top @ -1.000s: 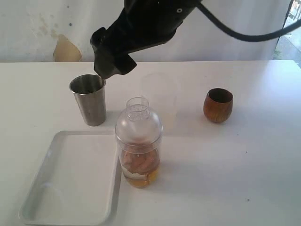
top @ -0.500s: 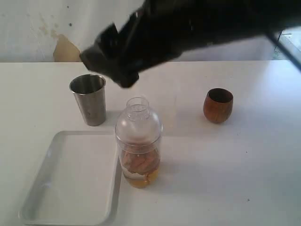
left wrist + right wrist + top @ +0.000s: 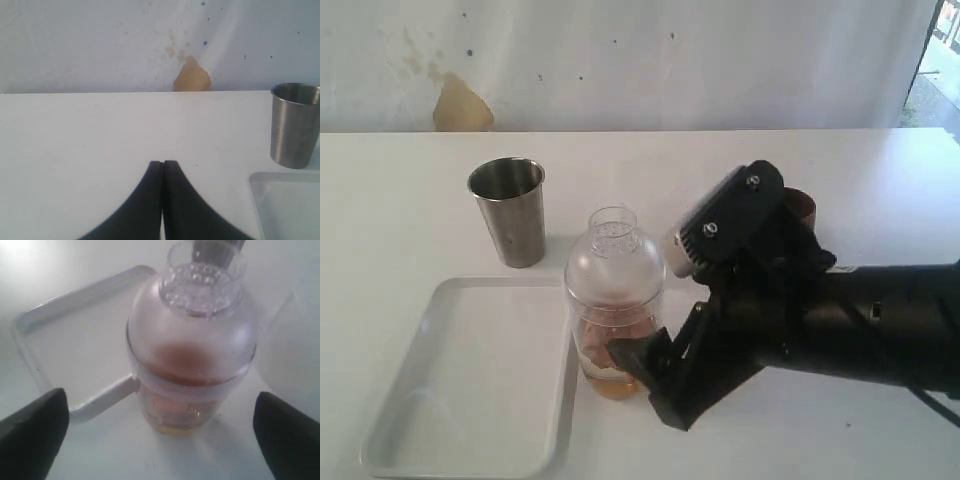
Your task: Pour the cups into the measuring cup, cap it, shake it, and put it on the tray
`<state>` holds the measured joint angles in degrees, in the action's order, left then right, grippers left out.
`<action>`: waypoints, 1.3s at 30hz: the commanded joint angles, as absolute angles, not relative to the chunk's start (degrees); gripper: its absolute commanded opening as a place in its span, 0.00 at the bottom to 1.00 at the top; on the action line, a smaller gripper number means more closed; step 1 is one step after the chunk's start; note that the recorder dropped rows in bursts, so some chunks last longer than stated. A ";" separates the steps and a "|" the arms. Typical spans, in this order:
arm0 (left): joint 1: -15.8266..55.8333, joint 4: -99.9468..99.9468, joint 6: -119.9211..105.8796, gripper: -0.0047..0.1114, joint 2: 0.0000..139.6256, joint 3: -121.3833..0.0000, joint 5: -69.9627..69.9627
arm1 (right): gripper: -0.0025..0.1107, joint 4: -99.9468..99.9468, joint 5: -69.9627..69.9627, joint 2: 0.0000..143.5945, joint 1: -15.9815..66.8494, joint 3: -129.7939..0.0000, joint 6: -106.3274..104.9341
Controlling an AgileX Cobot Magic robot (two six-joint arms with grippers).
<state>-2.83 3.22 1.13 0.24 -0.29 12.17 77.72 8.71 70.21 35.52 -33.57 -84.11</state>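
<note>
Amber liquid inside capped measuring cup (image 3: 615,310), upright on desk (image 3: 400,200) just beside tray (image 3: 480,380) (not yet on it). Wide-spread right hand (image 3: 160,435) straddles it low, likely lining up grasp for shake. Clenched left hand (image 3: 162,170) empty, aside.

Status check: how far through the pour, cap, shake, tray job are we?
Done: the measuring cup holds amber liquid and wears its dome cap. In hand: the right gripper has open jaws low around the cup, not closed on it. Left: grasp, likely shake, then set it on the tray beside it.
</note>
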 commanded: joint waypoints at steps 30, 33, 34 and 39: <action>-2.81 3.48 1.20 0.04 0.00 0.00 11.58 | 0.83 99.95 8.92 83.97 29.51 -30.90 -110.40; -2.81 3.48 1.20 0.04 0.00 0.00 11.58 | 0.83 99.95 11.25 81.69 26.31 -29.90 -109.50; -2.81 3.48 1.20 0.04 0.00 0.00 11.58 | 0.83 99.95 12.43 81.04 25.08 -29.33 -109.36; -2.81 3.48 1.20 0.04 0.00 0.00 11.58 | 0.83 99.95 16.84 80.30 19.50 -26.73 -109.25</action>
<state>-2.83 3.22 1.13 0.24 -0.29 12.17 100.08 14.37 80.81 22.22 -28.03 -109.60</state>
